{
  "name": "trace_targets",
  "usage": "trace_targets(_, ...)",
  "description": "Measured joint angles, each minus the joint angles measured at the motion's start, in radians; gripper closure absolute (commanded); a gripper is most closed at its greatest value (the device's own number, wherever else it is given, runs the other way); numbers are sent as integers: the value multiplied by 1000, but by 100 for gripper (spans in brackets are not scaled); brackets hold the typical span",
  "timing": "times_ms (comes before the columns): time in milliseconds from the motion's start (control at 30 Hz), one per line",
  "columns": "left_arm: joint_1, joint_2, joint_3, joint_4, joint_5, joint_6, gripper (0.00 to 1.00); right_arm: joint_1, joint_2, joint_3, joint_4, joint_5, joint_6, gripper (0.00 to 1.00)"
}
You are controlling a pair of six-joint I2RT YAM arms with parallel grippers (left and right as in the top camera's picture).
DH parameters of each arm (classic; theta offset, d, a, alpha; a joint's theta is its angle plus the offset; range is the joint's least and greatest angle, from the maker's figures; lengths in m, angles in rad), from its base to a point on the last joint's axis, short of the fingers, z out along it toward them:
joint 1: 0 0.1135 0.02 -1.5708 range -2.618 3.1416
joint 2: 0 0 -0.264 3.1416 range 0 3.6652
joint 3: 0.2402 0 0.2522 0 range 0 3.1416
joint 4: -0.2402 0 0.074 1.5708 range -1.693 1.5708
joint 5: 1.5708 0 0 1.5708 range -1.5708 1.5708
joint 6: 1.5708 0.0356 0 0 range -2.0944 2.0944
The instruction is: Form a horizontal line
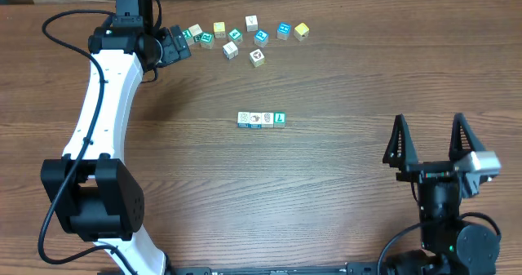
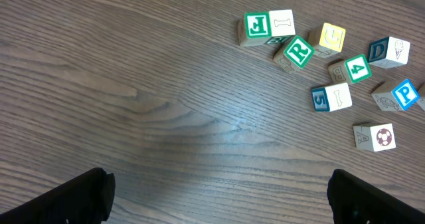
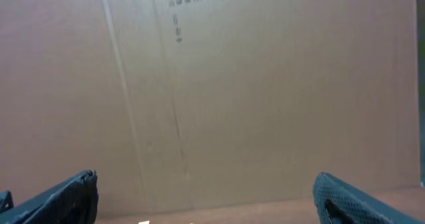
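The horizontal line (image 1: 261, 119) of tiny cubes lies at the table's middle: three white-faced picture cubes and a teal-green cube with a white L (image 1: 280, 118) at its right end. My left gripper (image 1: 173, 46) is open and empty at the far left, just left of the loose cubes. In the left wrist view its fingertips (image 2: 219, 194) frame bare wood, with the loose cubes (image 2: 325, 58) ahead to the right. My right gripper (image 1: 432, 140) is open and empty at the near right, far from the line. The line is out of both wrist views.
Several loose cubes (image 1: 245, 37), white, teal and yellow, are scattered along the far edge. The right wrist view shows a brown cardboard wall (image 3: 212, 84) beyond the table.
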State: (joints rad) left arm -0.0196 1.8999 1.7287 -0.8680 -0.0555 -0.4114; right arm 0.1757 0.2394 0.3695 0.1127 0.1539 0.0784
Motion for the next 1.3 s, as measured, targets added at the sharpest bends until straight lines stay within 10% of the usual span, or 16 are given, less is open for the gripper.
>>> trace_targets(633,0,0,0,0,0,0,0,-5,-225,-328,78,-50,0,0)
trace_targets(1300,0,0,0,0,0,0,0,-5,-225,-351,-194,-92,0,0)
